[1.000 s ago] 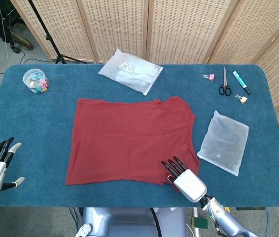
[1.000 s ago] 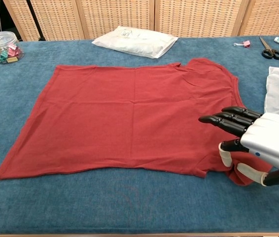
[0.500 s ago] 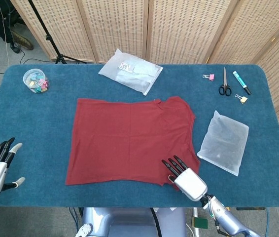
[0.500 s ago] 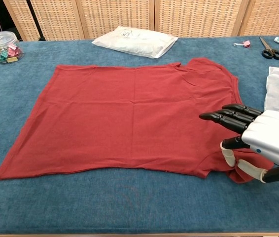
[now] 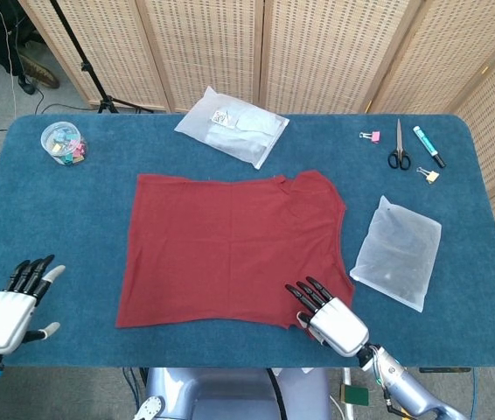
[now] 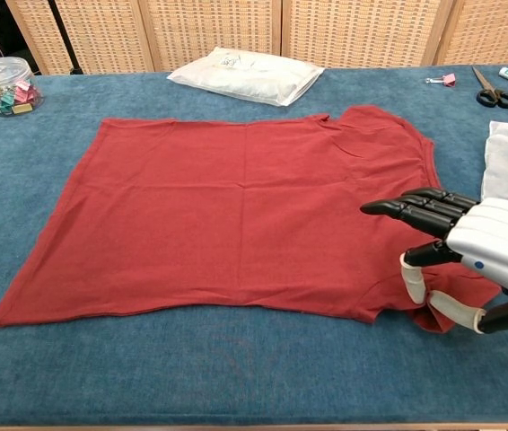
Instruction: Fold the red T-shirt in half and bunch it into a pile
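The red T-shirt [image 5: 234, 245] lies spread flat on the blue table [image 5: 73, 210], neck toward the right; it also fills the middle of the chest view [image 6: 236, 206]. My right hand [image 5: 331, 315] is over the shirt's near right corner, partly closed, pinching the shirt's edge between thumb and index finger; in the chest view the right hand [image 6: 469, 247] sits above the sleeve edge, thumb low against the cloth. My left hand [image 5: 16, 306] is open at the near left of the table, well left of the shirt, and does not show in the chest view.
A white plastic package [image 5: 232, 125] lies behind the shirt, and a second clear bag [image 5: 396, 251] lies to its right. A tub of clips [image 5: 62, 143] stands at the far left. Scissors [image 5: 398, 147], a marker [image 5: 428, 146] and binder clips [image 5: 370, 136] lie at the far right.
My left hand has moved right and slightly down, toward the shirt's near left corner. The right hand has barely shifted over the near right corner. The shirt is unmoved.
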### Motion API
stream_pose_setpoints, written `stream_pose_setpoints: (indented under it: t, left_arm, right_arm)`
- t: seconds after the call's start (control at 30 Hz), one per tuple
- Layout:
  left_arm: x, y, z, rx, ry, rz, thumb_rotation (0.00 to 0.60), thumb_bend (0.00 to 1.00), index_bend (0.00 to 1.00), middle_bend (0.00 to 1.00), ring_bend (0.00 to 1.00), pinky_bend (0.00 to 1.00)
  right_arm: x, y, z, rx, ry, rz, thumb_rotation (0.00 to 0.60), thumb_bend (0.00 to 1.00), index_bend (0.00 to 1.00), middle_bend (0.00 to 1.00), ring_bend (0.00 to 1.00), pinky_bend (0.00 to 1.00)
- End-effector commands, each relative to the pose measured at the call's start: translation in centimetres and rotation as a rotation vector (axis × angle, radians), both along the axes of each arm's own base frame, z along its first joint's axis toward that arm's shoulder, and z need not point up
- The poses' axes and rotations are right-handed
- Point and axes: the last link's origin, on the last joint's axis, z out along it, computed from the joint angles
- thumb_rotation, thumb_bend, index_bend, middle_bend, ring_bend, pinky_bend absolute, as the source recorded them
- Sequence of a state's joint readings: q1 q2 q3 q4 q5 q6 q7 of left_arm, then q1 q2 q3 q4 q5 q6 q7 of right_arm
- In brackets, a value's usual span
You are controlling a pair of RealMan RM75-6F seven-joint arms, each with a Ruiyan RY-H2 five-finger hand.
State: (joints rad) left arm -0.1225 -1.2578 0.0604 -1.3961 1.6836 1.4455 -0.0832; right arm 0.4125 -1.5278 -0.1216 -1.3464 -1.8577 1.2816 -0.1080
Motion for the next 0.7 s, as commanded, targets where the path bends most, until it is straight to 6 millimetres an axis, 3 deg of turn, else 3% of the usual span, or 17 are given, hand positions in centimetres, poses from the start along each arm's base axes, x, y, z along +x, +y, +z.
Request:
stream_pose_setpoints:
  t: [0.03, 0.4, 0.7]
  left_arm:
    - [0.0, 0.2, -2.9, -0.076, -0.068, -0.058, 0.600, 0.10, 0.16, 0.00, 0.00, 0.00]
    - [0.1, 1.2, -7.8, -0.158, -0.182, -0.132, 0.600, 0.13, 0.32, 0.00, 0.00, 0.00]
    - [0.4, 1.9, -9.5, -0.138, -0.228, -0.161, 0.600, 0.15, 0.36, 0.00, 0.00, 0.00]
  right_arm:
    - [-0.2, -0.2, 0.3, 0.003, -0.001, 0.001, 0.600, 0.65, 0.62, 0.03, 0.00, 0.00]
    - [-0.3, -0.7, 0.6, 0.014, -0.017, -0.013, 0.600, 0.65, 0.63, 0.03, 0.00, 0.00]
    - [-0.4, -1.0, 0.8, 0.007, -0.022, -0.028, 0.600, 0.65, 0.63, 0.03, 0.00, 0.00]
